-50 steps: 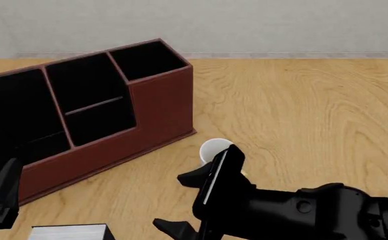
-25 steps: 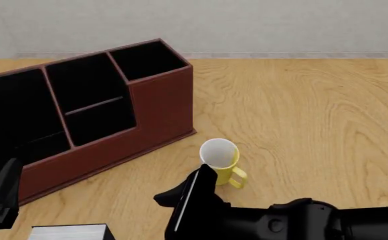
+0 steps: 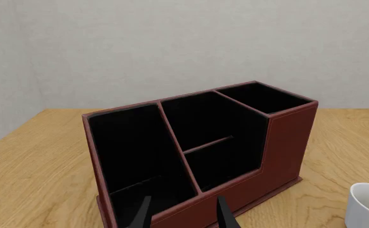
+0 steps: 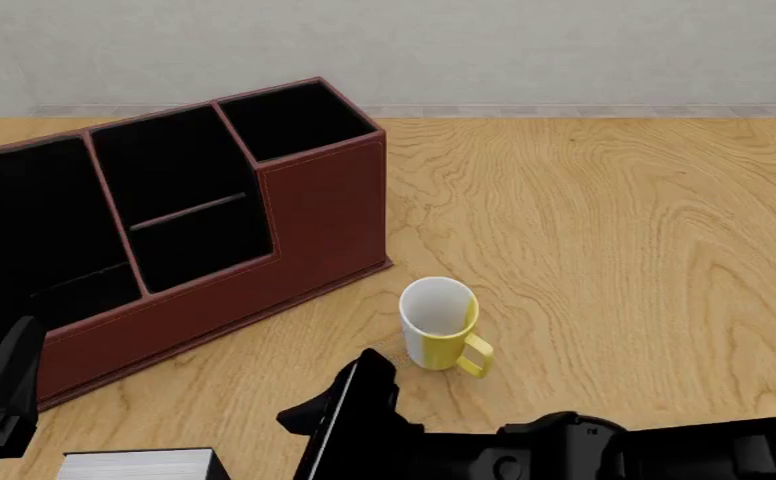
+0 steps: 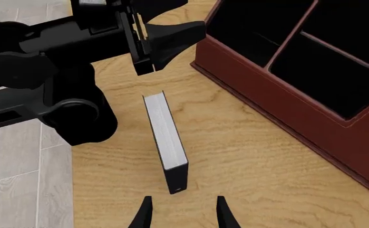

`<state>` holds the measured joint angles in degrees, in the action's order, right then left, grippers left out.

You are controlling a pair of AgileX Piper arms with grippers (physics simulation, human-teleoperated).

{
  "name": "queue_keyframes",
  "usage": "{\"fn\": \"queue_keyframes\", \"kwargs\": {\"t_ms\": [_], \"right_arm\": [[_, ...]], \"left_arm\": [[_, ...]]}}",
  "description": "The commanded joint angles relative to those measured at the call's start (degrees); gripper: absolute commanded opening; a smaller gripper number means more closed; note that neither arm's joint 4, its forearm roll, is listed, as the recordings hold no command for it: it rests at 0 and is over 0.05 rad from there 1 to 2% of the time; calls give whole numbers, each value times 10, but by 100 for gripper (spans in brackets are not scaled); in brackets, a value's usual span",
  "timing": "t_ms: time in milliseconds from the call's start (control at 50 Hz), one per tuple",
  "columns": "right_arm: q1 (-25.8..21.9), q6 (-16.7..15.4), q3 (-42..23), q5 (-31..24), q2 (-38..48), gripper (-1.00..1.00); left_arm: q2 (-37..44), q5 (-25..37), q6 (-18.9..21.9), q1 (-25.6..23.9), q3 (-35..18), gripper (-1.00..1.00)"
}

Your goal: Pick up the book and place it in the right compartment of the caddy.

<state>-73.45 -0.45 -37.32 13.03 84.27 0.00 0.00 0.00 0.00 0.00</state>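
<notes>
The black book (image 5: 165,135) stands on its edge on the table, white page edges up, and shows as a white sliver (image 4: 136,464) at the front view's lower left. My right gripper (image 5: 182,216) is open just short of the book's near end; one of its fingers (image 4: 305,415) points left, low in the front view. The red-brown caddy (image 4: 321,220) stands at the back left, with its narrow right compartment (image 4: 295,120) at the end nearest the middle of the table. In front of the caddy (image 3: 286,137), my left gripper (image 3: 181,218) hangs open and holds nothing.
A yellow mug with a white inside (image 4: 438,320) stands upright just right of the caddy's front corner, close to my right arm (image 4: 562,455). My left gripper (image 4: 8,385) hovers beyond the book's far end. The table's near edge runs beside the book, with grey floor past it.
My right arm has moved down and left towards the book, uncovering the mug. The left arm, caddy and book have not moved.
</notes>
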Motion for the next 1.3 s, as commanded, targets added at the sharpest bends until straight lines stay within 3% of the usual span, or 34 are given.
{"fn": "queue_keyframes", "kwargs": {"t_ms": [20, 480, 1300], "right_arm": [[1, -1, -10, 6, 18, 100], [-4, 0, -18, 32, 71, 100], [-8, -11, -107, -7, 138, 100]], "left_arm": [[0, 0, 0, 0, 0, 100], [0, 0, 0, 0, 0, 100], [0, 0, 0, 0, 0, 100]]}}
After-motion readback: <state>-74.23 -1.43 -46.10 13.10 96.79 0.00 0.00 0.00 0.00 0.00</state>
